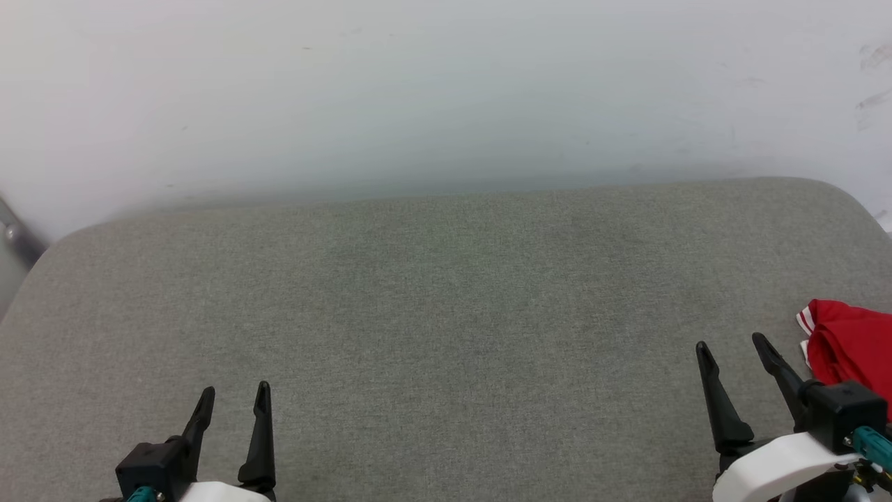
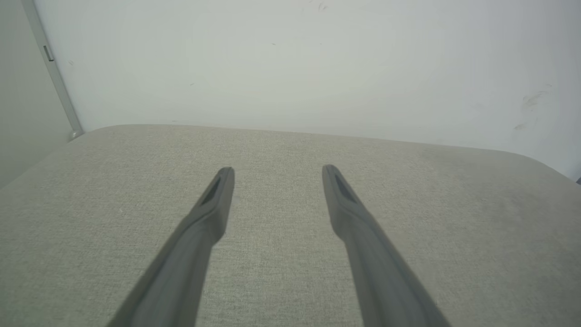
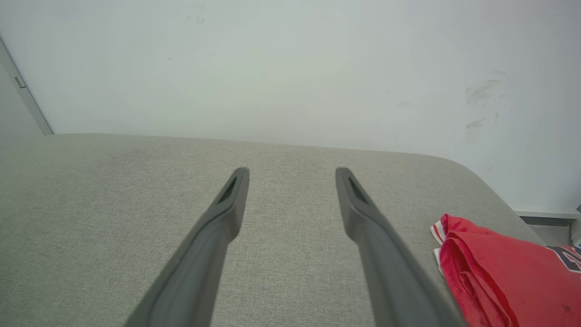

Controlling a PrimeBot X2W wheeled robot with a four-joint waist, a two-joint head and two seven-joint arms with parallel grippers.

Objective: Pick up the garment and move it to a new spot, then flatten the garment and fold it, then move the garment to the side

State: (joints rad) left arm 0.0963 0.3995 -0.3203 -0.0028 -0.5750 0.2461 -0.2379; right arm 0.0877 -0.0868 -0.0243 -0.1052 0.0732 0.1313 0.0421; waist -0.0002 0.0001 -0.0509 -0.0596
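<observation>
Left hand: two dark fingers spread, nothing between them, low at the near left of the head view, fingers pointing toward the wall. In the left wrist view the same gap shows, with bare grey fabric between the tips.

Right hand: fingers also spread and empty, at the near right, tilted slightly left. Its white wrist housing and a teal fitting sit at the bottom right corner.

The garment lies just beside the right hand, on its outer side, at the right edge of the tabletop. It is red, bunched or folded into a low heap, and partly cut off by the frame edge. Red-and-white striped trim shows on its far left corner. The right wrist view shows layered red folds and a bit of dark print at the frame's right edge. The outer finger does not touch the cloth.

The tabletop is covered in grey woven fabric and has rounded far corners. The left hand is well apart from the garment.

A white wall stands behind, with scuff marks toward the right. A grey metal strip runs down the wall at the far left.
</observation>
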